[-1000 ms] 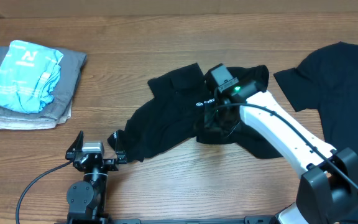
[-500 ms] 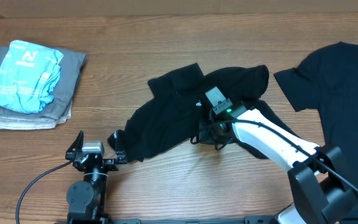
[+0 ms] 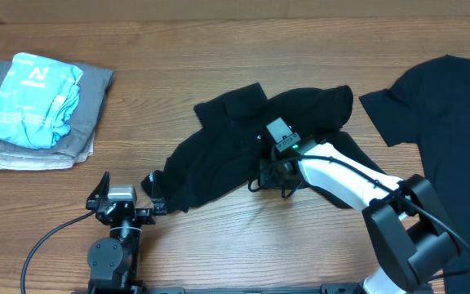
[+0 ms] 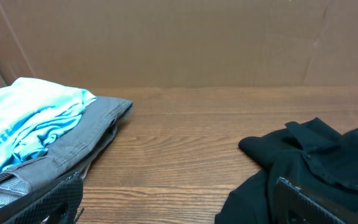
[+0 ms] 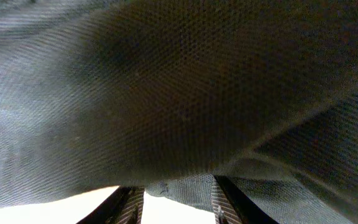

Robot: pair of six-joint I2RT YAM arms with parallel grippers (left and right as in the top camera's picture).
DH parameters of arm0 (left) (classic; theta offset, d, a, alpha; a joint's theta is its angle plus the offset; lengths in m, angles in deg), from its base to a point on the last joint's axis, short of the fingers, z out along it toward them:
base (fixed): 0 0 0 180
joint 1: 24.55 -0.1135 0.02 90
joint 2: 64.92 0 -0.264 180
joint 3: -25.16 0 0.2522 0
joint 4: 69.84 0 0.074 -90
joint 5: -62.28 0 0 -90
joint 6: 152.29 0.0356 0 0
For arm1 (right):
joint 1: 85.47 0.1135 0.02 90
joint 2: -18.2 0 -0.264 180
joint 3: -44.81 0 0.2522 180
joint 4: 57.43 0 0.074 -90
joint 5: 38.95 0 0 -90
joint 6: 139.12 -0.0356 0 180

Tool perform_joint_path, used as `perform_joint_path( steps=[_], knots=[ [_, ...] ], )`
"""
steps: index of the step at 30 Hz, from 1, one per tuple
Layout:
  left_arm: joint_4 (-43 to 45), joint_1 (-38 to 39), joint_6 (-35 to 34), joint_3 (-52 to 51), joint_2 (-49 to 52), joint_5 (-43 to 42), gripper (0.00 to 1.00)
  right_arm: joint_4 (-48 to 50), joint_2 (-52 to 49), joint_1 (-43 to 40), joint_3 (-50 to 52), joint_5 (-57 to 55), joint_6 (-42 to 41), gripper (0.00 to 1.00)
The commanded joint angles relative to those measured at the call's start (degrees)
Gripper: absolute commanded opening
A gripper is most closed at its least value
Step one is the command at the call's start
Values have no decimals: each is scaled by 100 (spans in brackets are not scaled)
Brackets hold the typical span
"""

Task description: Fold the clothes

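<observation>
A crumpled black T-shirt (image 3: pixel 219 147) lies at the table's middle; it also shows in the left wrist view (image 4: pixel 328 162). My right gripper (image 3: pixel 274 173) is down on its near edge, and the white arm lies across the shirt. In the right wrist view the black fabric (image 5: pixel 179 93) fills the frame and a fold sits between the narrowed fingers (image 5: pixel 174 199). A second black T-shirt (image 3: pixel 447 106) with a white neck label lies spread flat at the far right. My left gripper (image 3: pixel 127 192) is open and empty at the front left, beside the crumpled shirt's left tip.
A folded stack of grey and light blue clothes (image 3: pixel 39 106) sits at the back left; it also shows in the left wrist view (image 4: pixel 42 130). A brown wall stands behind the table.
My right gripper has moved toward the front and slightly left over the crumpled shirt, lowering onto its near edge. The left arm has not moved.
</observation>
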State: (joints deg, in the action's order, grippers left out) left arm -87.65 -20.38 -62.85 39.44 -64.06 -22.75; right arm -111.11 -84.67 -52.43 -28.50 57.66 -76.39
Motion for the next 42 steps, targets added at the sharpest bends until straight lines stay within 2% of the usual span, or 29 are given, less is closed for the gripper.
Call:
perform_joint_path(
  steps=[1,4,11,18,29,34,42],
  knots=[
    [9,46,-92,-24,-57,-11,100,125,-42,90,35,-55,341,42],
    [9,46,-92,-24,-57,-11,100,175,-42,221,35,-81,527,49],
    [9,46,-92,-24,-57,-11,100,184,-39,302,-2,-402,654,49],
    [9,46,-92,-24,-57,-11,100,-33,-39,435,-46,-682,872,55],
    [9,46,-92,-24,-57,-11,100,-179,-39,1080,-46,-1307,595,54],
    [9,46,-92,-24,-57,-11,100,-330,-39,1095,-46,-1434,435,50],
    [9,46,-92,-24,-57,-11,100,-358,44,1095,-210,-1478,299,49]
  ],
)
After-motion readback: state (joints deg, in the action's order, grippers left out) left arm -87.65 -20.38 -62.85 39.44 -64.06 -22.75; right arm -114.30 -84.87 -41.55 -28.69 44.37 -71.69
